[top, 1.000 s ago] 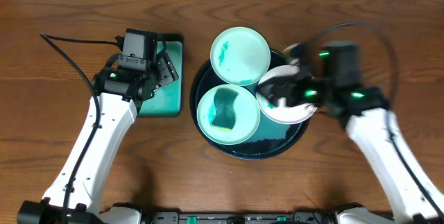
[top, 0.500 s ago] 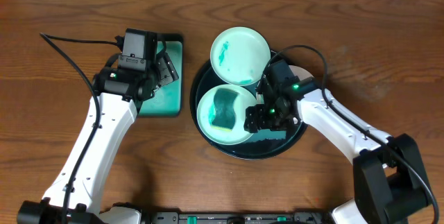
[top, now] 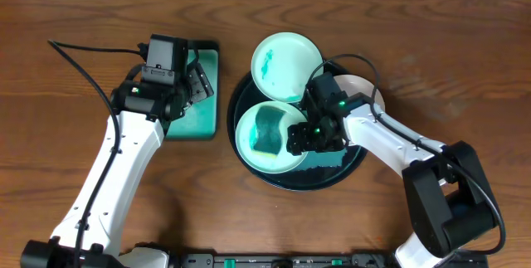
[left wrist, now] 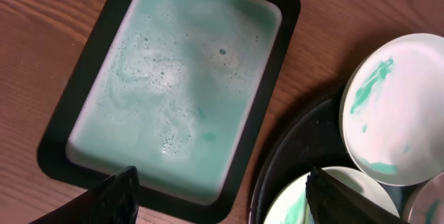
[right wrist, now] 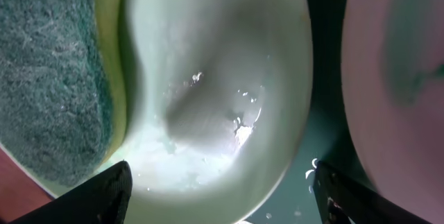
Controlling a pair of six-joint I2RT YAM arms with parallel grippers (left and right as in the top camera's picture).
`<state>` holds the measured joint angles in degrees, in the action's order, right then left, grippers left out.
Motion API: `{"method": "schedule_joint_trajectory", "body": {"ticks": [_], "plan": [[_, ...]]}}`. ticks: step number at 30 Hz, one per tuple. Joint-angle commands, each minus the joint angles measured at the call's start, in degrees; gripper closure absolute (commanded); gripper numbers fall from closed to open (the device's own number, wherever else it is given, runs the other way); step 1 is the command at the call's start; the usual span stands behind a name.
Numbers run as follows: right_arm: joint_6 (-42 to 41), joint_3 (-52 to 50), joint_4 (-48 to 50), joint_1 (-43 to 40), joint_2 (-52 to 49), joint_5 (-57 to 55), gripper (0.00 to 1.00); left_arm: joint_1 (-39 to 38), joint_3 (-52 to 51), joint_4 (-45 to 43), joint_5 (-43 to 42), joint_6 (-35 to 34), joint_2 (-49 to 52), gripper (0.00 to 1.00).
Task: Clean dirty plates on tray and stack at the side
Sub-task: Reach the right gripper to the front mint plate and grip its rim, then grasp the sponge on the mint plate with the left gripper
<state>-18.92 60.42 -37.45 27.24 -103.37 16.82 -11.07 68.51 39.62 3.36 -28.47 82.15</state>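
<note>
The round black-rimmed tray (top: 328, 171) holds three plates. A mint plate (top: 287, 67) with a teal smear rests on its back rim. The front mint plate (top: 249, 148) carries a green sponge (top: 268, 129). The white plate (top: 369, 90) lies at the right, mostly hidden under my right arm. My right gripper (top: 309, 142) hangs open low over the front plate's right rim; in the right wrist view the wet plate (right wrist: 215, 78) fills the space between the fingers, sponge (right wrist: 48, 78) to the left, white plate (right wrist: 395, 78) to the right. My left gripper (top: 201, 88) is open and holds nothing.
A rectangular black-rimmed tray of soapy teal water (left wrist: 173, 78) sits left of the round tray (left wrist: 305, 148), under my left gripper (left wrist: 222, 196). Bare wooden table (top: 448, 44) surrounds both trays.
My right arm has swung left from over the white plate and come down at the right rim of the front mint plate. The left arm has not moved.
</note>
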Motion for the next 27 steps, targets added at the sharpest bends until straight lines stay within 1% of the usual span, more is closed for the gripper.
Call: {"method": "schedule_joint_trajectory", "body": {"ticks": [1,3,4,6,9,11,13,17,20,27], "plan": [[1.33,0.68,2.03,0.39,-1.31,-6.47,0.18,0.07,0.92,0.07,-0.42,0.2,0.22,0.23],[1.84,0.7,3.26,0.39,-1.31,-6.47,0.2,0.0,0.92,0.04,-2.29,0.63,0.22,0.24],[1.81,0.72,3.78,0.39,-1.31,-6.47,0.25,0.0,0.87,0.02,-3.87,0.9,0.22,0.27],[1.81,0.72,4.85,0.39,-1.31,-6.54,0.37,0.0,0.63,-0.02,-7.08,1.88,0.22,0.32],[1.84,0.72,6.03,0.39,-1.31,-6.93,0.51,-0.04,-0.02,0.04,-9.94,3.48,0.35,0.33],[1.84,0.7,6.69,0.42,-1.36,-8.66,0.57,-0.15,-0.17,0.66,-11.28,4.52,0.74,0.33],[1.81,0.7,6.93,0.46,-1.36,-9.94,0.65,-0.15,-0.22,1.18,-12.72,4.96,1.31,0.34],[1.81,0.7,6.84,0.44,-1.36,-12.09,0.79,-1.31,-0.22,1.29,-18.64,8.35,3.5,0.39],[1.81,0.7,7.26,0.46,-1.36,-12.28,0.83,-3.39,-0.22,1.29,-20.33,8.31,5.95,0.41],[1.81,0.66,6.99,0.61,-1.9,-12.28,0.82,-9.97,-0.22,0.44,-20.81,8.31,12.85,0.42]]}}
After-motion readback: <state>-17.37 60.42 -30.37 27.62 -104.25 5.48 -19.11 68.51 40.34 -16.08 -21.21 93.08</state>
